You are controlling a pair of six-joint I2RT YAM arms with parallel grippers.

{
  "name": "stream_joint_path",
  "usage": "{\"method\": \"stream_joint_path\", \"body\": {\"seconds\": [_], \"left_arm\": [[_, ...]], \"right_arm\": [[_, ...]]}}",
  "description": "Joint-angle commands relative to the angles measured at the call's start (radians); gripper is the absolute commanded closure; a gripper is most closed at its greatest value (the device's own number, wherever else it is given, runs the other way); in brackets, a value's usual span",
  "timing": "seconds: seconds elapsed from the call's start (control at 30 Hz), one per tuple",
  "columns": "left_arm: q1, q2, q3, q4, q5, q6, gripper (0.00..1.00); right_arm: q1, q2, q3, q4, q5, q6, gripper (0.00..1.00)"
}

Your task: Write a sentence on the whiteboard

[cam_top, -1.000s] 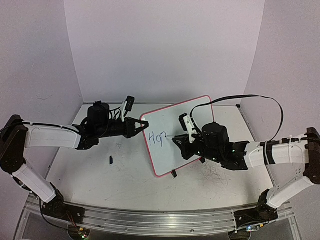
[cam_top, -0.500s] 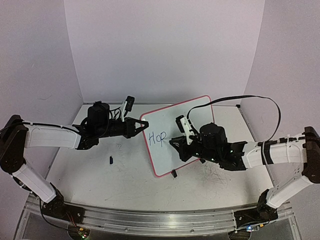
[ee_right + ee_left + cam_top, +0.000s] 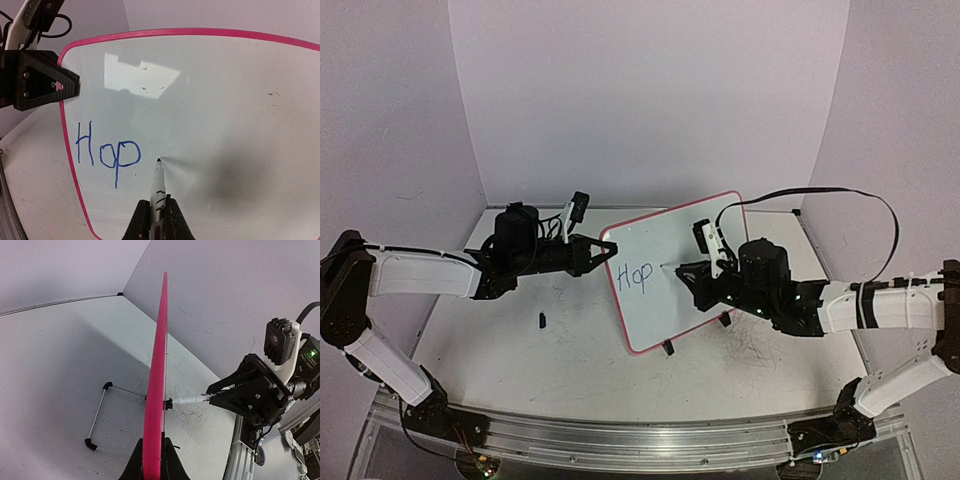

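Two tools gripped. The left tool (image 3: pixel 609 251), clenched on the pink rim of the whiteboard (image 3: pixel 665 315) at its nine o'clock edge, held it upright near the middle of the desk (image 3: pixel 500 340). The right tool (image 3: pixel 686 271) was clamped on a white marker (image 3: pixel 158 184), whose tip met the board face just at three o'clock of the blue sentence (image 3: pixel 107 152), reading only "Hop". A small black piece (image 3: pixel 541 320) lay at seven o'clock of the left tool.

whiteboard (image 3: pixel 240 90) cut off right and below, marker (image 3: pixel 158 181) barrel hidden between fingers (image 3: pixel 141 222), small black item (image 3: pixel 542 320) unidentifiable
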Motion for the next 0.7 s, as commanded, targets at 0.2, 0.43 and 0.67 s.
{"method": "stream_joint_path", "body": {"seconds": [0.2, 0.43, 0.67], "left_arm": [[0.011, -0.033, -0.007, -0.013, -0.069, 0.101, 1.0], [0.012, -0.024, -0.002, -0.016, -0.067, 0.102, 1.0], [0.011, -0.03, -0.006, -0.016, -0.068, 0.102, 1.0]], "right_arm": [[0.003, 0.023, 0.027, 0.055, -0.031, -0.008, 1.0], [0.002, 0.041, 0.028, 0.065, -0.032, -0.009, 1.0], [0.002, 0.046, 0.03, 0.067, -0.016, -0.002, 1.0]]}}
